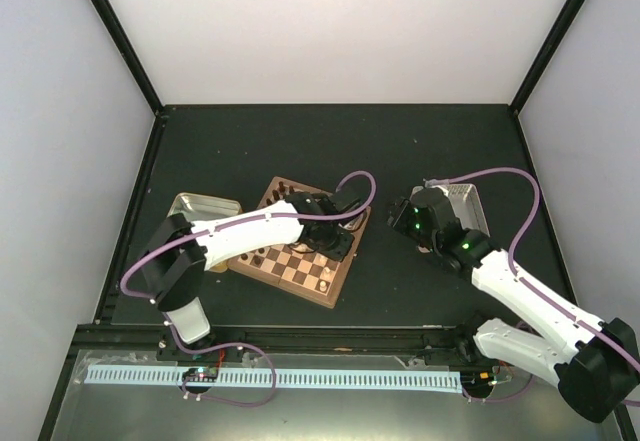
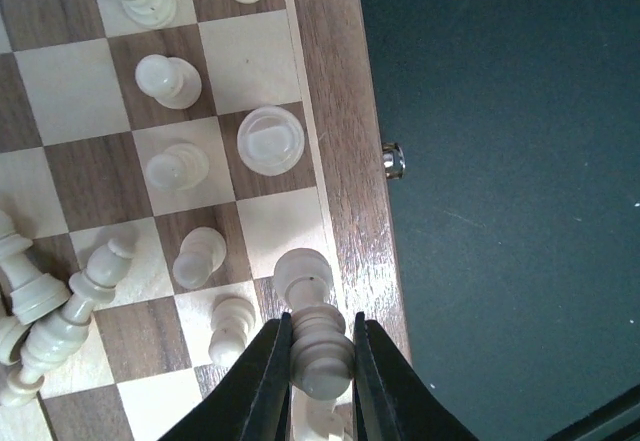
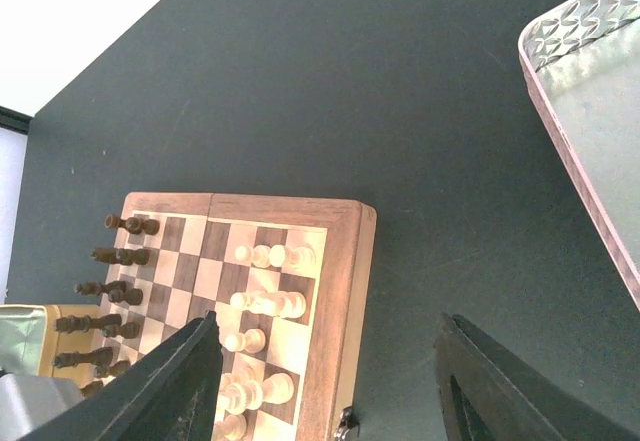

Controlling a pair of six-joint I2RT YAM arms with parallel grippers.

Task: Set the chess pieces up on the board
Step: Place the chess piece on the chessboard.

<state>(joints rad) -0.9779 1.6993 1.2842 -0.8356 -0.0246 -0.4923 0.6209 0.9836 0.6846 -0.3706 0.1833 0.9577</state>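
The wooden board (image 1: pixel 336 294) lies left of centre on the dark table. My left gripper (image 2: pixel 320 327) is shut on a cream chess piece (image 2: pixel 318 349), holding it just above the squares at the board's brown rim (image 2: pixel 340 161). Other cream chess pieces (image 2: pixel 168 79) stand in two files along that edge, and a few lie toppled (image 2: pixel 70 306) at the left. My right gripper (image 3: pixel 330 351) is open with nothing between its fingers. It hovers over bare table beside the board's rim (image 3: pixel 335 281), and from there I see cream pieces (image 3: pixel 265 304) on the board.
Dark brown chessmen (image 3: pixel 120 286) line the board's far side. A gold tin tray (image 1: pixel 205 206) sits left of the board. A pinkish-grey tray (image 3: pixel 600 131) lies to the right, under the right arm (image 1: pixel 520 286). A small metal clasp (image 2: pixel 394 159) sticks out of the board's side.
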